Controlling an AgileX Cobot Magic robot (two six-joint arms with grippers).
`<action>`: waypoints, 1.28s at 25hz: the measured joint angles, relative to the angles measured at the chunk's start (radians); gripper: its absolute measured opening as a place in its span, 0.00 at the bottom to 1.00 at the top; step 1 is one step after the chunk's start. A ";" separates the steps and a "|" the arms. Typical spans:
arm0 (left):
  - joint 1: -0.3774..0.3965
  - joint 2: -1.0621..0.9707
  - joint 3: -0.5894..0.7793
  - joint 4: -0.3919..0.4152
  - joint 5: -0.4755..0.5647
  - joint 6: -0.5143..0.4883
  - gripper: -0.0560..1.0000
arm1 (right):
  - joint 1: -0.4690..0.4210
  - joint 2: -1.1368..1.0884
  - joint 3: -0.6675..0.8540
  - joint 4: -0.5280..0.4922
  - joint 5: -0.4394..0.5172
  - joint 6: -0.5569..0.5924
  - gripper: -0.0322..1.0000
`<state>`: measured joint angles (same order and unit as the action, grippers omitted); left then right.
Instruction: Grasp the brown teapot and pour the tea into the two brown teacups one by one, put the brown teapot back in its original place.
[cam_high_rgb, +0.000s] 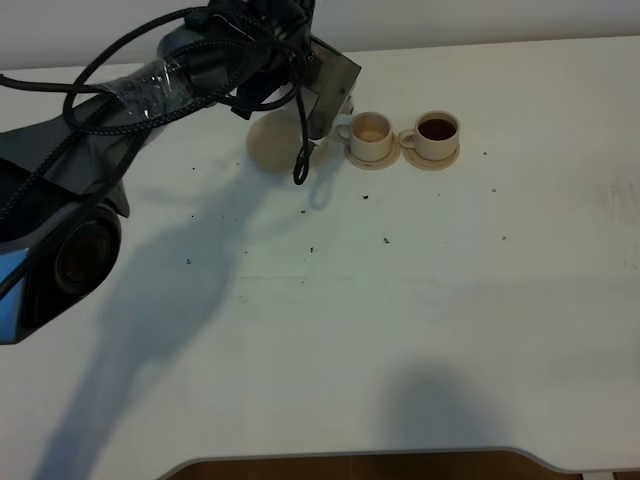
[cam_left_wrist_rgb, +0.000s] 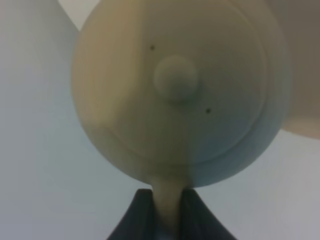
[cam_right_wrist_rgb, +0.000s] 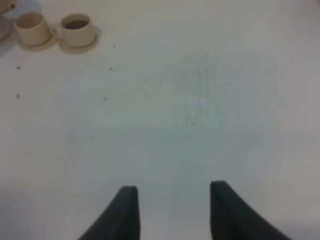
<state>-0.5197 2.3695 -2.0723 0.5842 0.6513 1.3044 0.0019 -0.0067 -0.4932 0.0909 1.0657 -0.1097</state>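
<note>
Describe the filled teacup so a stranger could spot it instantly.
On the white table, follow the far edge to two small tan cups. The filled teacup is the right one in the high view; its neighbour looks pale inside, this one holds dark tea.

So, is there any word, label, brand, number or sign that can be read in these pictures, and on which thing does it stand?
None can be read.
The teapot, the cup with dark tea, the other cup and the big saucer are plain.
The table bears only dark specks, not text.
The left arm shows cables and wrap, no mark.
</note>
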 joint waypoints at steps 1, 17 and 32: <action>-0.003 0.000 0.001 0.008 -0.007 -0.004 0.15 | 0.000 0.000 0.000 0.000 0.000 0.000 0.38; -0.035 0.039 0.001 0.102 -0.070 -0.012 0.15 | 0.000 0.000 0.000 0.000 0.000 0.000 0.38; -0.037 0.041 0.001 0.147 -0.112 0.026 0.15 | 0.000 0.000 0.000 0.000 0.000 0.000 0.38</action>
<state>-0.5569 2.4104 -2.0712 0.7310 0.5396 1.3301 0.0019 -0.0067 -0.4932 0.0909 1.0657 -0.1097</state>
